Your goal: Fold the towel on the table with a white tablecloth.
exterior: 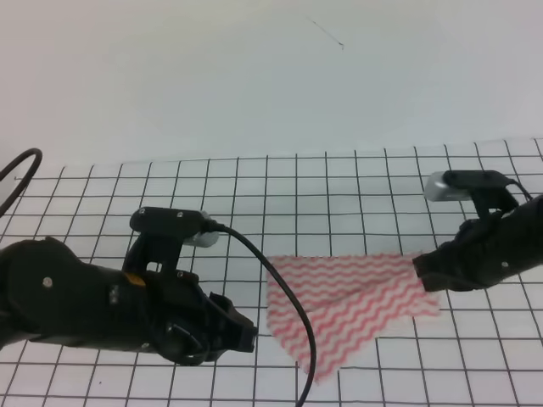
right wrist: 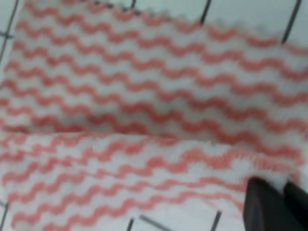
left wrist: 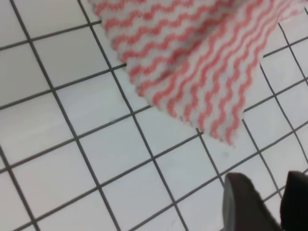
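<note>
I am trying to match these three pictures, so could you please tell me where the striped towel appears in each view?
Exterior high: the towel lies right of centre in the lower half, between the two arms.
Left wrist: it fills the upper middle and right, a corner pointing down toward the left claw.
Right wrist: it covers nearly the whole picture, the right claw at its lower right edge.
Shared landmark: the black-gridded tablecloth.

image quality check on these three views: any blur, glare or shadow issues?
Exterior high: soft, even light, no glare; faint shadow under the towel, grid on the tablecloth legible. Left wrist: towel soft and slightly blurred, gripper fingers dark and out of focus. Right wrist: closest and blurriest, stripes smeared, towel fills the frame, right gripper a dark blob.
</note>
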### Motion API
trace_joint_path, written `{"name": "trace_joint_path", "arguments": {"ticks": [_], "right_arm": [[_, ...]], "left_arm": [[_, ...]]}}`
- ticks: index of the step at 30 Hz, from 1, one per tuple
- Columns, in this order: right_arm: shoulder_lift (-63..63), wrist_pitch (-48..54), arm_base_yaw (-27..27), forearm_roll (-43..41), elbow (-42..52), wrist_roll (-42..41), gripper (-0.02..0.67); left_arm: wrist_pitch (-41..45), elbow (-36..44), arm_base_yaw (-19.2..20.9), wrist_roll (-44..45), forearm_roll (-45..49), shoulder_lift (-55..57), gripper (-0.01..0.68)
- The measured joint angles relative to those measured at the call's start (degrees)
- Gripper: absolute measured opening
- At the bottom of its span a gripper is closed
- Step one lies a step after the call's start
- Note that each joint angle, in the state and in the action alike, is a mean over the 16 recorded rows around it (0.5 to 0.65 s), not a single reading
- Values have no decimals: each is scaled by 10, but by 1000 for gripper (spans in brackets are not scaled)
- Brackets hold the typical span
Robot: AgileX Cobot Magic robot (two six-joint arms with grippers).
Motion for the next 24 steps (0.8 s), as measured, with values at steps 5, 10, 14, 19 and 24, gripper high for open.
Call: {"name": "trace_joint_path", "arguments": {"ticks": [5, 10, 14, 19, 24], "right_arm": [[26, -3, -7, 0, -26, -7, 14], [47, 10, -8, -1, -53, -17, 63], [54, 31, -8, -4, -75, -29, 133], [50, 60, -8, -17, -98, -60, 228], [35, 99, -4, -32, -115, -136, 296]], "left_arm": [[1, 0, 0, 2, 8, 0, 177], [4, 0, 0, 3, 13, 0, 177], [8, 0, 0, 4, 17, 0, 179], [10, 0, 0, 1, 33, 0, 184], [7, 0, 0, -3, 62, 0, 184]]}}
